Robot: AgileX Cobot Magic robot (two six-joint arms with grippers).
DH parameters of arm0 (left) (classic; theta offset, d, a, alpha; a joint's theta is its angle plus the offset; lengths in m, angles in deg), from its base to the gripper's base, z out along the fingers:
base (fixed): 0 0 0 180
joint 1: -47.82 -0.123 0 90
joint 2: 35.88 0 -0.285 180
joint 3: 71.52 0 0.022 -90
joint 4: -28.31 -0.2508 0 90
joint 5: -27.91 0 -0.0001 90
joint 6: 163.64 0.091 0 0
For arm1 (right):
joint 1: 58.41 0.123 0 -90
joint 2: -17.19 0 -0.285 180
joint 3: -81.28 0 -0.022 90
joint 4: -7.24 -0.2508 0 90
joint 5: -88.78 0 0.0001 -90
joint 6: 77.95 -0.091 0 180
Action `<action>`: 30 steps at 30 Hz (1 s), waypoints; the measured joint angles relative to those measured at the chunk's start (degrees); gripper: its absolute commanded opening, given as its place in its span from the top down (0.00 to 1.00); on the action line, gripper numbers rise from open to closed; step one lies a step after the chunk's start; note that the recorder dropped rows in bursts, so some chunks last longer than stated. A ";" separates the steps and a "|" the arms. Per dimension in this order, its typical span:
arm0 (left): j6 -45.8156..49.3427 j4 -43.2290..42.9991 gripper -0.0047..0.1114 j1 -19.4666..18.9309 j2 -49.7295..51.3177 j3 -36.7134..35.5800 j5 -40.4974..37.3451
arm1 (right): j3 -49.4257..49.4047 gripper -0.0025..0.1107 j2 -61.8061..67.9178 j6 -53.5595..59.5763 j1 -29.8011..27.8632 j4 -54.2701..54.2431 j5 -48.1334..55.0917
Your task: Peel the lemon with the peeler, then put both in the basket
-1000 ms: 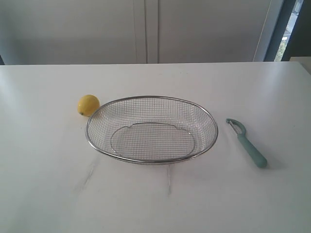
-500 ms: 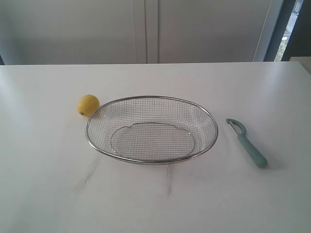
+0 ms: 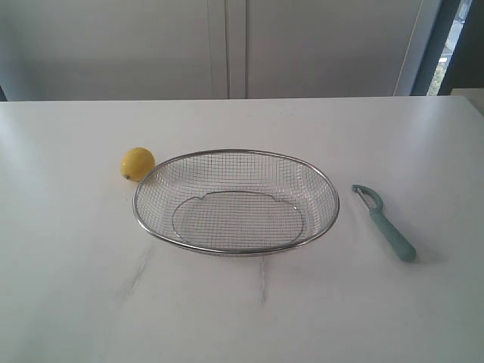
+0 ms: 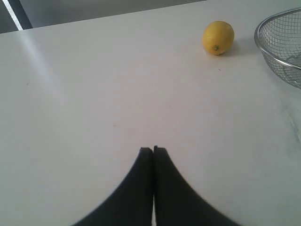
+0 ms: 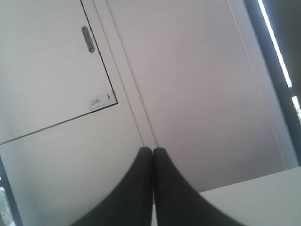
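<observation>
The yellow lemon rests on the white table just left of the wire-mesh basket, close to its rim. The teal-handled peeler lies flat to the right of the basket, metal head pointing away. Neither arm shows in the exterior view. In the left wrist view my left gripper is shut and holds nothing, hovering over bare table with the lemon and a piece of basket rim well ahead of it. My right gripper is shut on nothing and faces the cabinet wall; the peeler is out of that view.
The white table stretches wide around the three objects. Pale cabinet doors stand behind its far edge. A dark window frame is at the back right. A strip of table edge shows in the right wrist view.
</observation>
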 measured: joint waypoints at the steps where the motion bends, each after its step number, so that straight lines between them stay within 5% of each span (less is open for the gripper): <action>1: 0.00 0.00 0.96 0.00 0.00 0.00 0.00 | 0.00 0.98 0.00 3.08 0.00 0.00 0.61; 9: 0.00 0.00 0.96 0.00 0.00 0.00 0.00 | 0.00 0.98 0.00 14.43 0.00 0.00 3.60; 16: 0.00 0.00 0.96 0.00 0.00 0.00 0.00 | 0.00 0.98 -0.10 15.18 0.00 0.00 -4.77; 30: 0.00 0.00 0.96 0.00 0.00 0.00 0.00 | 9.92 0.98 5.40 34.64 0.00 -5.87 -18.49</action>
